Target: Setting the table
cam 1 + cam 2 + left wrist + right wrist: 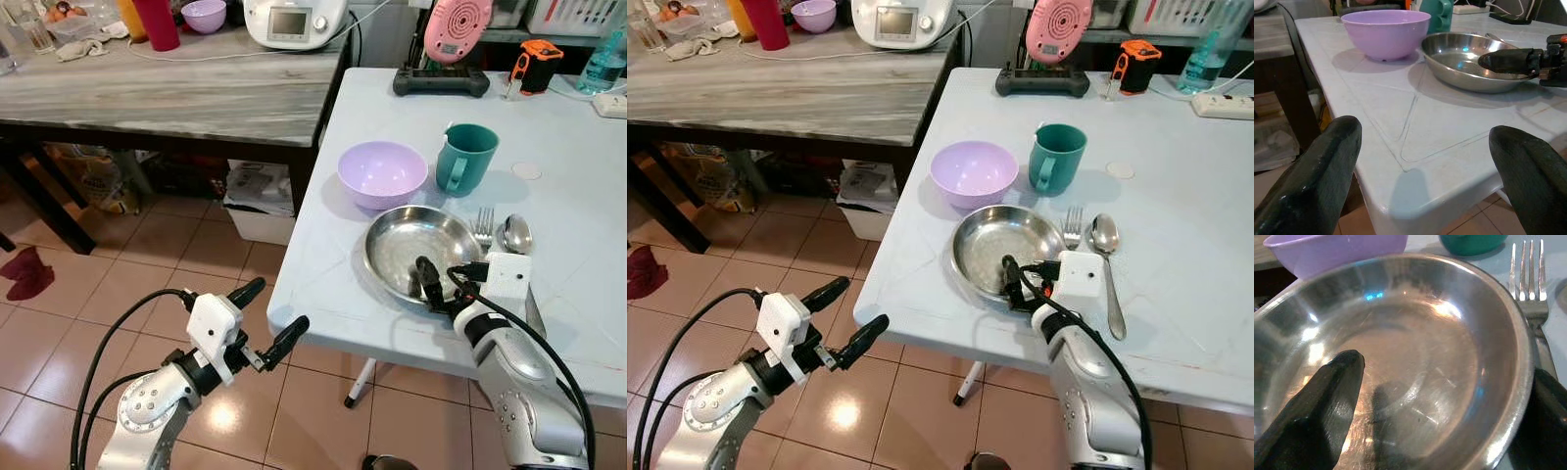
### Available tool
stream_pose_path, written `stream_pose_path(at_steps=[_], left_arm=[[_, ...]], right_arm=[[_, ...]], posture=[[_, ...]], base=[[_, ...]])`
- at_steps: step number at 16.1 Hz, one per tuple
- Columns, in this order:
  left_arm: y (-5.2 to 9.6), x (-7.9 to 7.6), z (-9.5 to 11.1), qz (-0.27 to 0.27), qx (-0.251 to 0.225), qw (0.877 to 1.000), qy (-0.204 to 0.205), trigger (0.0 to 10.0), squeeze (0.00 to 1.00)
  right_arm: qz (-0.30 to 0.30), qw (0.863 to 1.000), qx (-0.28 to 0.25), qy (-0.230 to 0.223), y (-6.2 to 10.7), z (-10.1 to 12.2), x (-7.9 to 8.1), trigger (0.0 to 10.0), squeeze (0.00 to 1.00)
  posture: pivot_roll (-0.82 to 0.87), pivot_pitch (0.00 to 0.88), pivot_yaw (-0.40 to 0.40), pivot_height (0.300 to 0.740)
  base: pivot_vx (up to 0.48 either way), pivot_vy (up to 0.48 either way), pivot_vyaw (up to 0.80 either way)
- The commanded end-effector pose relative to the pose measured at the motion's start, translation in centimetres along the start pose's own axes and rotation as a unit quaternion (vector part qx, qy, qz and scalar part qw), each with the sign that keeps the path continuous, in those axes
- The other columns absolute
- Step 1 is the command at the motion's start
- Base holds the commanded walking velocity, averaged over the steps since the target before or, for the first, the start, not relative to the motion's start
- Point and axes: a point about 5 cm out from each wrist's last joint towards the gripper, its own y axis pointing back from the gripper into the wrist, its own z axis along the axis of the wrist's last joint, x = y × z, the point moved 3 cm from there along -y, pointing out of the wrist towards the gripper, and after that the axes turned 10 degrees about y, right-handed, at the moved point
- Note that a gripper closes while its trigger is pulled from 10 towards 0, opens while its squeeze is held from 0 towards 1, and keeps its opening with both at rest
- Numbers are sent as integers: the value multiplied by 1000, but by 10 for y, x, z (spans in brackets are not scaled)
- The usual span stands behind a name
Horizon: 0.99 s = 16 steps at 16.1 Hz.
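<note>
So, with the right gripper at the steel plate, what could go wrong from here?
1. The right gripper straddles the steel plate's near rim, one finger inside, one outside. The smooth metal could slip when it closes.
2. The fork lies right beside the plate; moving the plate may knock it against the spoon.
3. The plate sits near the table's front edge, so a pull toward the robot might drop it on the floor.
</note>
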Motion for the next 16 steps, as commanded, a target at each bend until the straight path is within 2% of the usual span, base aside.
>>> stream_pose_path(at_steps=[1,2,10,16], left_arm=[[1,0,5,0,3,1000,-8,10000,0],[1,-1,7,0,3,1000,-9,10000,0],[1,-2,11,0,11,1000,-12,10000,0],[6,5,3,-1,26,999,-22,10000,0]], right_arm=[[13,1000,18,-9,1,-6,5,745,0],[13,1000,20,-5,1,-6,6,0,0],[13,999,29,-24,1,-9,7,0,0],[37,998,23,-40,-4,-3,11,0,0]], posture=[[-164,141,84,740],[-163,144,85,740],[-158,149,93,740],[-156,150,103,740]], base=[[0,0,0],[0,0,0],[0,0,0],[0,0,0]])
